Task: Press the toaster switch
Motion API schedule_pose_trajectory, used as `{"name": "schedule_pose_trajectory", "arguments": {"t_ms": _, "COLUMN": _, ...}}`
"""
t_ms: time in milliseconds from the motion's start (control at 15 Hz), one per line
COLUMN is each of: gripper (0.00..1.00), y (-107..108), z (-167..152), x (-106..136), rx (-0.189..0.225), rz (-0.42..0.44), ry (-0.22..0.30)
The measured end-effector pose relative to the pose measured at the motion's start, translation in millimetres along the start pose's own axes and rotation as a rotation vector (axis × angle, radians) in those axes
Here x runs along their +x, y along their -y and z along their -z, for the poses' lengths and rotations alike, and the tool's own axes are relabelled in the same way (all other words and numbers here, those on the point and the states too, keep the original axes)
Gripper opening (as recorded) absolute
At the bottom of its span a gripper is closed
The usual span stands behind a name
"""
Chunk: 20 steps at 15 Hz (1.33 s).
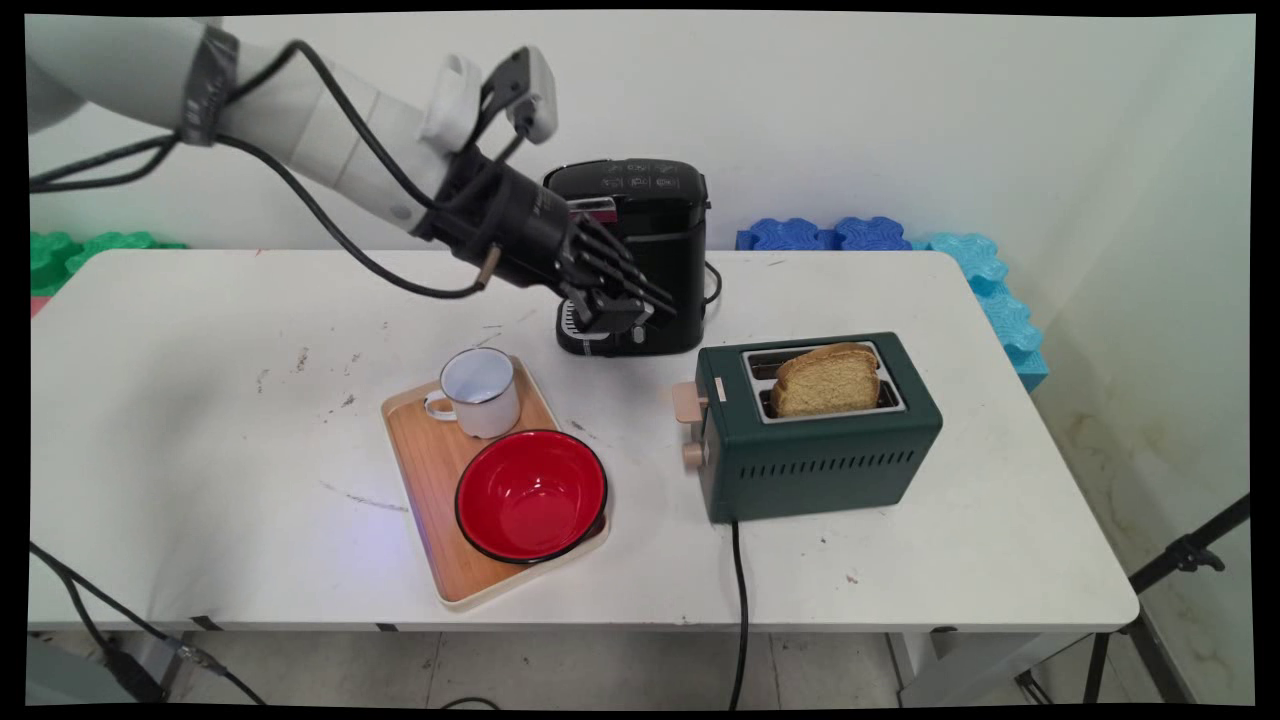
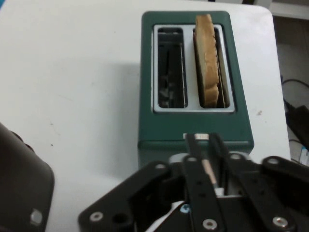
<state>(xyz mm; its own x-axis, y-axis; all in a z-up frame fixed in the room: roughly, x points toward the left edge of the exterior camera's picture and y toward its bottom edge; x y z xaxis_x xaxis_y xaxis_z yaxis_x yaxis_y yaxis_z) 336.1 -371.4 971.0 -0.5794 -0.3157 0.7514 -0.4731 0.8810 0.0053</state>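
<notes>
Toaster (image 1: 820, 440) — matt dark-green body that looks like painted metal, with a pale, lightly shiny metal plate around the slots. Its lever knobs look like beige plastic. The bread slice (image 1: 827, 380) in one slot has a dry, porous, rough crumb and a darker crust.

Gripper (image 2: 206, 166): black linkage, smooth, semi-matt, metal or plastic not distinguishable.

Coffee machine (image 1: 640, 250): glossy black plastic.

Tray (image 1: 430, 470) — smooth wood-grain surface, pale rim. Bowl (image 1: 531, 495): glossy red inside, black rim. Mug (image 1: 480, 392): smooth white, enamel-like, with a dark rim.

Table (image 1: 200, 420): matt white top, scuffed and marked.
</notes>
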Motion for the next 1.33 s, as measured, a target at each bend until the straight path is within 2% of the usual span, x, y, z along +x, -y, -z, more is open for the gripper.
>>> {"name": "schedule_pose_trajectory", "arguments": {"t_ms": 800, "gripper": 0.00, "y": -2.6, "z": -38.8, "x": -21.9, "rx": -0.065, "rz": -0.023, "ry": 0.072}}
{"name": "schedule_pose_trajectory", "arguments": {"t_ms": 1333, "gripper": 0.00, "y": 0.3, "z": -59.4, "x": -26.6, "rx": -0.073, "rz": -0.035, "ry": 0.086}}
